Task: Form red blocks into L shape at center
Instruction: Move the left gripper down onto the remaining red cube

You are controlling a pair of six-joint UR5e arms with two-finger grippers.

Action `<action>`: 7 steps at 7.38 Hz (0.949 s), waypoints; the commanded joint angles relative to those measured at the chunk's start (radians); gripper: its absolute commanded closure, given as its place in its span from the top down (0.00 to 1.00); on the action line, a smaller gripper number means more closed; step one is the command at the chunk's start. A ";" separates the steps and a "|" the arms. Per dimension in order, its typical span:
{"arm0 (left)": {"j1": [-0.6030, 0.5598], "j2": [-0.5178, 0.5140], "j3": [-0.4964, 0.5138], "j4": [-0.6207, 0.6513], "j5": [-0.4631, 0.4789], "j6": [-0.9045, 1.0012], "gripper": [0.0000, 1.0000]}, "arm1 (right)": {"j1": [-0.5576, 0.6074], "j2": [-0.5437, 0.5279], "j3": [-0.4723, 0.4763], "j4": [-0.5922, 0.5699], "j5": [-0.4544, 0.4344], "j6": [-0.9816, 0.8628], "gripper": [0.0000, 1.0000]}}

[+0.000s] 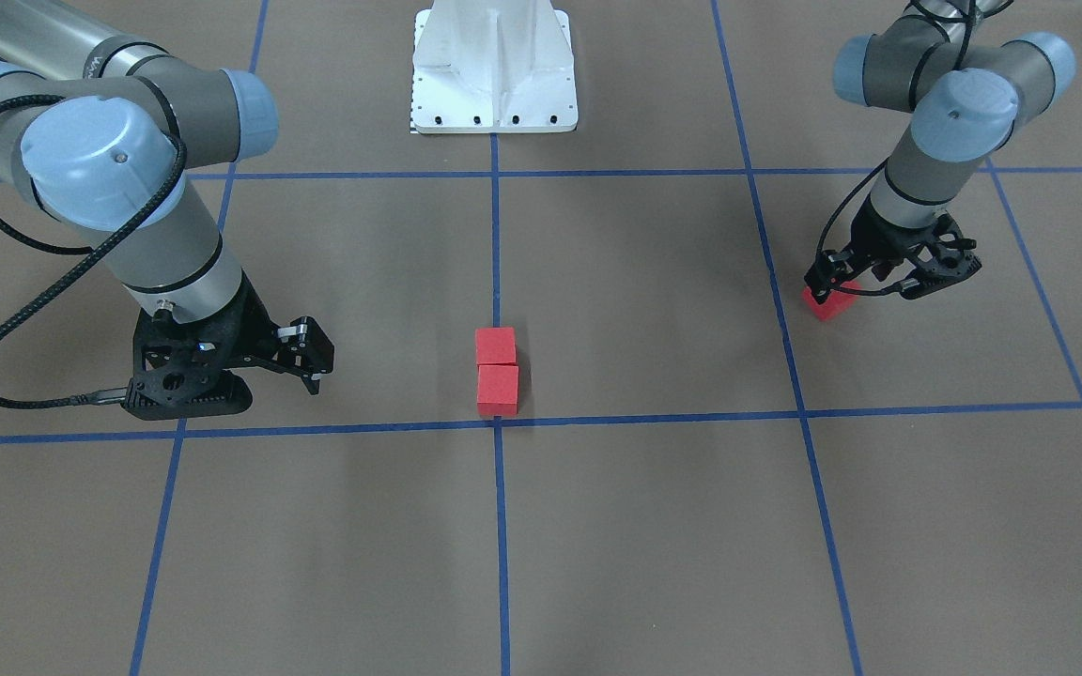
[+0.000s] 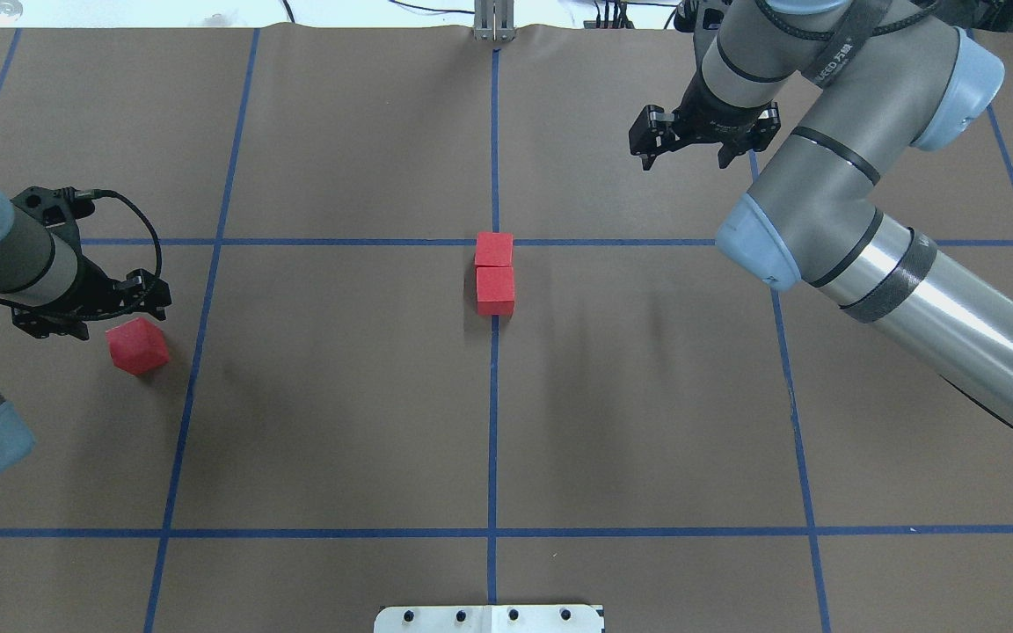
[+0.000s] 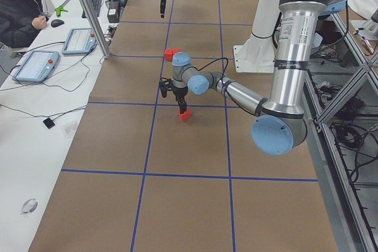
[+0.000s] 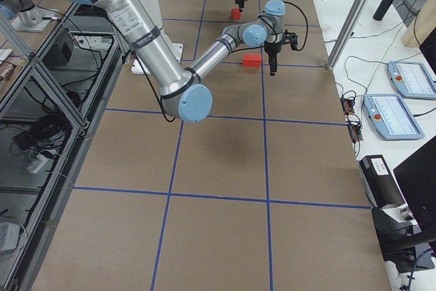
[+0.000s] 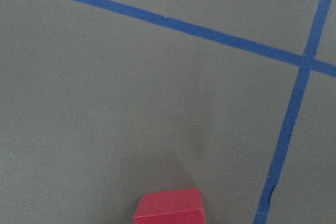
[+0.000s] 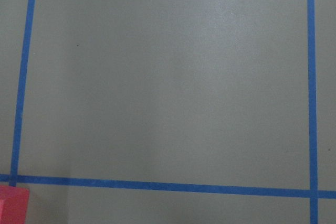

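Paired red blocks (image 2: 495, 290): touching end to end on the worktop (image 2: 339, 396), at the center (image 1: 497, 422). Third red block (image 2: 138, 345): well out left, turned askew, at the left gripper (image 3: 181, 105), whose jaws are open; right gripper (image 2: 682, 158) hangs apart, jaws wide. Best handling: square it to the tape (image 2: 207, 242), then seat it flush beside one end block.

Robotics lab — teach pendants (image 3: 35, 65), aluminium frame posts (image 3: 88, 10), blue-taped grid table (image 2: 339, 422), operator (image 3: 18, 10) seated alongside.
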 commanded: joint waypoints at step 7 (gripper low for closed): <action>0.026 0.000 0.071 -0.073 0.004 -0.017 0.99 | -0.006 -0.011 -0.003 0.002 -0.004 0.000 0.99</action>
